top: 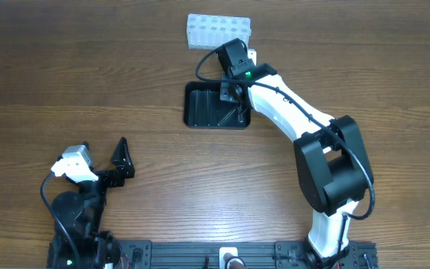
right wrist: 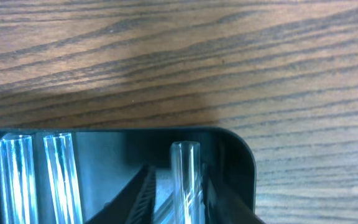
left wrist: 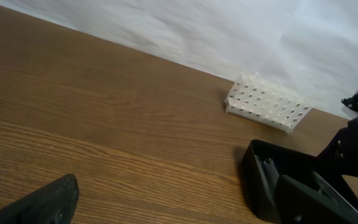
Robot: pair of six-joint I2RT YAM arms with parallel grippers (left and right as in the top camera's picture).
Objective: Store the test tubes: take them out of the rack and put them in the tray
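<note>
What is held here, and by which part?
The right gripper holds a test tube by its shaft, the open end sticking out beyond the grip. The left gripper holds nothing.

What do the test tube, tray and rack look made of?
Test tube: clear glass or plastic, undecidable; see-through, glossy highlights. Tray: likely black plastic, smooth with dull sheen, rounded moulded corner. Rack: likely white translucent plastic, moulded grid of holes.
</note>
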